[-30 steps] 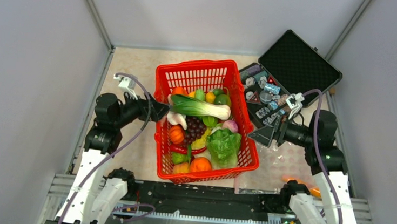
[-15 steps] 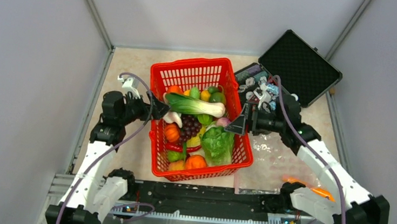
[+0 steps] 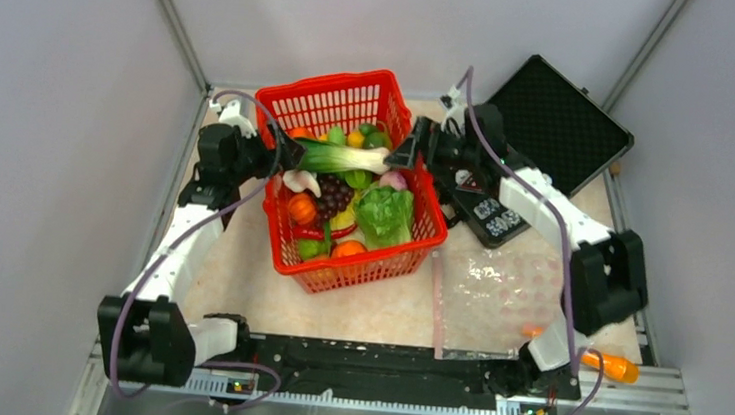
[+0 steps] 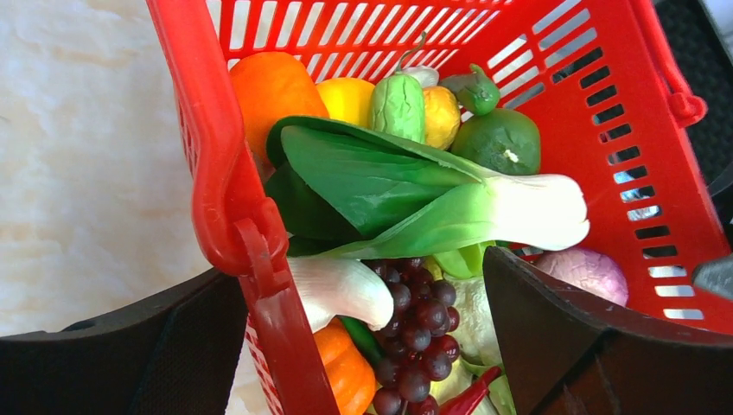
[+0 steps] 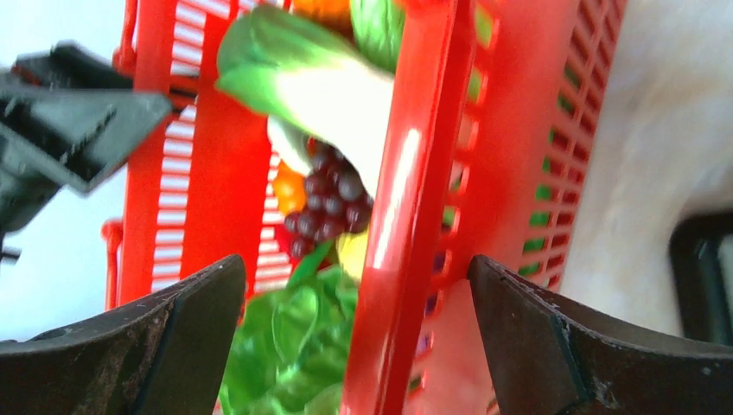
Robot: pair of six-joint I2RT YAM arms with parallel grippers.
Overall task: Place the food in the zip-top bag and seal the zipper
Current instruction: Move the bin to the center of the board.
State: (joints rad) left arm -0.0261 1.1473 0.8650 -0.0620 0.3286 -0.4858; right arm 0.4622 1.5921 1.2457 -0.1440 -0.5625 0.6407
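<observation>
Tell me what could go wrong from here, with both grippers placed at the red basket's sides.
1. The left gripper and the right gripper each straddle a rim of the red basket, jaws open. An uneven pull could tilt it and spill the food.
2. The leafy green lies loose on top, beside the left gripper's inner finger; it might get knocked out.
3. The black case is close on the basket's right; a push could hit it.

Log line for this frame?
left gripper: open, fingers astride red basket left rim | right gripper: open, astride right rim | food: in basket | zip-top bag: flat, right of basket
</observation>
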